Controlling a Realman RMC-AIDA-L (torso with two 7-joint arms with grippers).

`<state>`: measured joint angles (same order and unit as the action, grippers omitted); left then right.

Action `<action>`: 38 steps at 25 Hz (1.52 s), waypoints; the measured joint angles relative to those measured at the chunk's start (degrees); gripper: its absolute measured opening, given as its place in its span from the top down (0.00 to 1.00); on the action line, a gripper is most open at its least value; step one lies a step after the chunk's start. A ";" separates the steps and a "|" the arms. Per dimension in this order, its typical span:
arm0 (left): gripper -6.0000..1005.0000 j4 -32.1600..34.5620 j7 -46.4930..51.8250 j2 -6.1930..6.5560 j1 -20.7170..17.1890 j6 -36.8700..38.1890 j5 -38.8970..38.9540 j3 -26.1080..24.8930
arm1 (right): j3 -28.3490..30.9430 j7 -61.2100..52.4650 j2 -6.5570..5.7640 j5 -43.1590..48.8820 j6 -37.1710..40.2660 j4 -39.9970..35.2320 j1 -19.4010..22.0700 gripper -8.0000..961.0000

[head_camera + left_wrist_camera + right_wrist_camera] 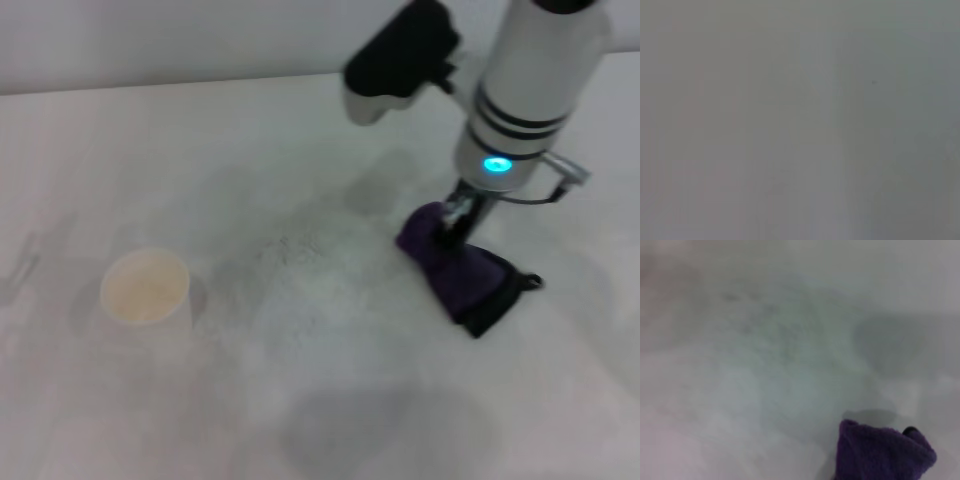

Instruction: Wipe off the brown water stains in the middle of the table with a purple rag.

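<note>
We see only a plain, unbroken grey field from the left wrist camera. Its tone runs slightly lighter toward one side and slightly darker toward the other, with soft upright bands between them that have no sharp edges. One tiny dark speck sits within the darker part. We cannot tell what surface fills the view, nor how near it lies. No object, edge or part of an arm can be made out anywhere in the view.
</note>
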<state>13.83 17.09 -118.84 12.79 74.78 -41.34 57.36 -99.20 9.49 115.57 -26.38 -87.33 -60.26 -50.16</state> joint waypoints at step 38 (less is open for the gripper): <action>0.12 0.05 -0.15 -0.06 0.49 -1.07 -0.25 0.32 | 38.91 23.81 -0.51 2.78 4.13 -3.22 12.07 0.65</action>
<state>13.88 16.94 -118.90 13.27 73.71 -41.59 57.68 -60.29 33.30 115.06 -23.60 -83.20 -63.48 -38.09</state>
